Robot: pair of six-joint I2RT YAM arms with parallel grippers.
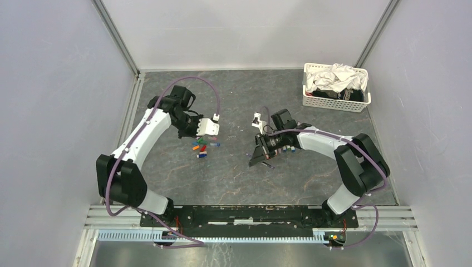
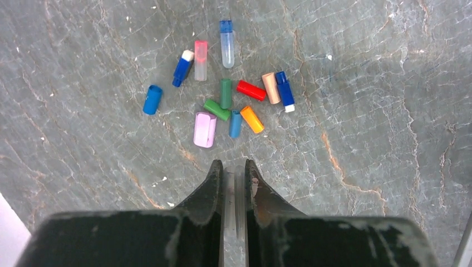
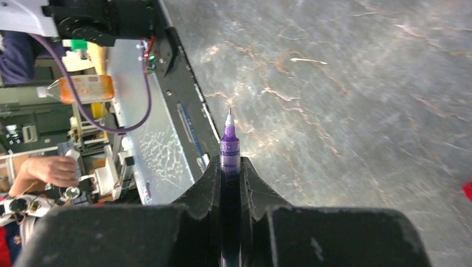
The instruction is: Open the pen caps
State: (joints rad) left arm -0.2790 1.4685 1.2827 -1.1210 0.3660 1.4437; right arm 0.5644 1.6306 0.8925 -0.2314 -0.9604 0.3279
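Top view: L pincer (image 1: 205, 133) left of centre, just above the caps (image 1: 201, 148) scattered on the surface (image 1: 234, 178). R pincer (image 1: 260, 157) right of centre. Basket (image 1: 335, 101) upper right.
L wrist: pincer narrow, nearly closed, holding a clear pen cap; caps lie loose, upper centre.
R wrist: pincer clamped on a purple pen (image 3: 229, 146), tip bare, pointing up-frame.

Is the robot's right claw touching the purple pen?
Touching. The right wrist view shows the purple pen squeezed between both fingers of the right gripper, with no gap on either side.
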